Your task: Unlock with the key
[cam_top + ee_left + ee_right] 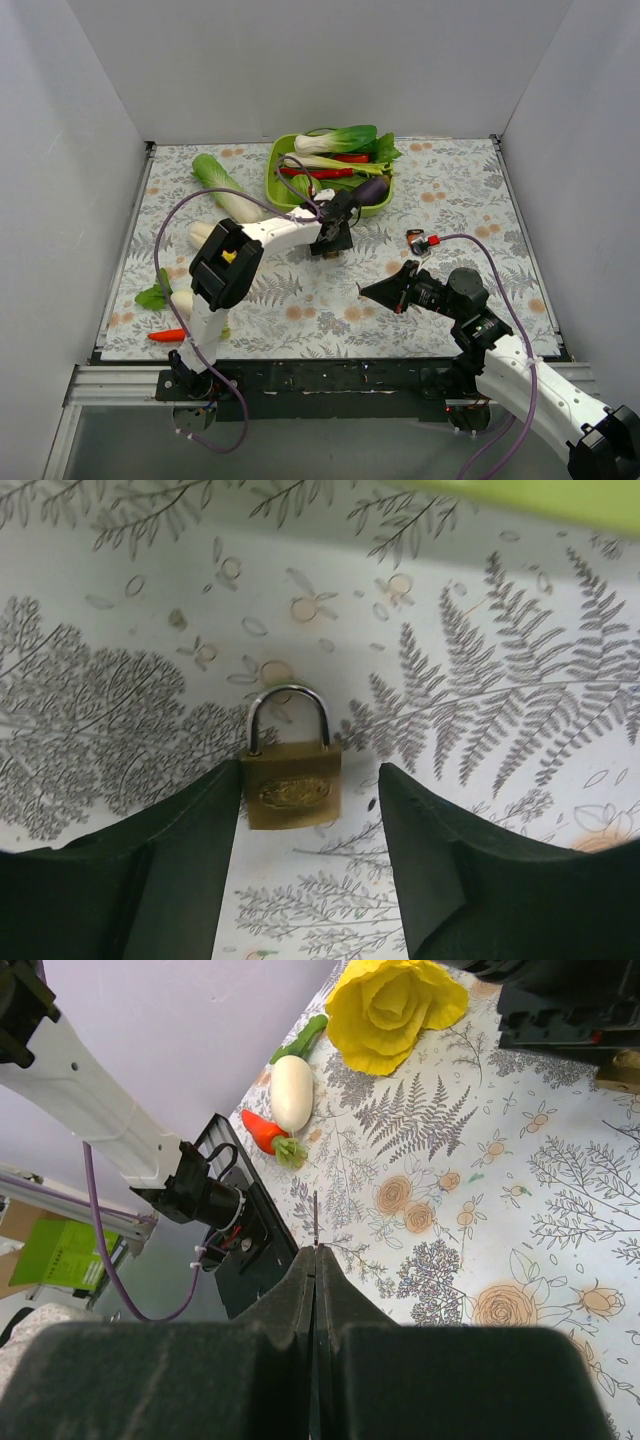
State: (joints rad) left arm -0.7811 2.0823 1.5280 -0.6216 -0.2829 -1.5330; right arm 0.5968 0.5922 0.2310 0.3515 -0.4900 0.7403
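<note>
Top view, left arm: the left gripper (pixel 333 238) hung low over the middle of the worktop (pixel 470 190), just near of the green tray (pixel 273 172).
Top view, right arm: the right gripper (pixel 366 291) pointed left, near and right of the other one, with a clear gap between them. The key was too small to pick out from above.
Top view, other lock: an orange-and-black padlock (pixel 418 242) lay just far of the right arm, with nothing touching it.
Left wrist, lock: the brass padlock (pixel 291 780) lay flat on the worktop between the fingers, its shackle pointing away from the camera.
Left wrist, grip: the jaws stood wide apart and held nothing. One finger looked to brush the lock body; the other stood clear.
Right wrist, key: the key (pixel 316 1222) showed only as a thin silver blade poking past the fingertips, its head hidden.
Right wrist, grip: the fingers were pressed fully together on it.
Step in hand: to my eye, steadying the brass lock so the blade could be brought to it.
Doing it well: I'd have wanted the left gripper closed squarely on the brass body first, so it couldn't skid. The blade should then go in slowly and in line with the keyway.
Risk: so little key was held that it might pivot under a sideways push.
Unknown: no view showed the keyhole.
</note>
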